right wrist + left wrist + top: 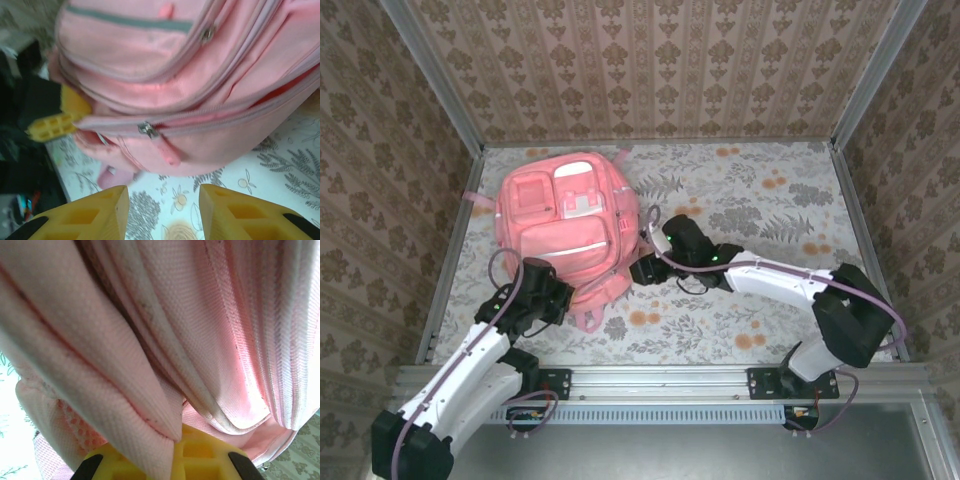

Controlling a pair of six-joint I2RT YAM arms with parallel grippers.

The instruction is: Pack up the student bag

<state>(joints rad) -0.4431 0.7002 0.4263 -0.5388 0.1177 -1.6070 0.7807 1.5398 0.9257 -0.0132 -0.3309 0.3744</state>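
The student bag (570, 225), a large pink backpack, lies at the table's back left with its front pockets facing up. At the bag's near left corner my left gripper (558, 297) is shut on a fold of its pink fabric (165, 440), pinched between the yellow fingers (210, 455). My right gripper (642, 268) is at the bag's near right side. Its jaws (162, 205) stand open over the cloth with nothing between them. Just beyond them a metal zipper slider (147, 129) with a pink pull tab (169, 151) sits on a partly open zipper of the bag (175, 60).
A floral cloth (770, 210) covers the table, and patterned walls close it in at the back and both sides. An aluminium rail (660, 380) runs along the near edge. The left gripper's yellow finger (52, 126) shows by the bag's corner in the right wrist view.
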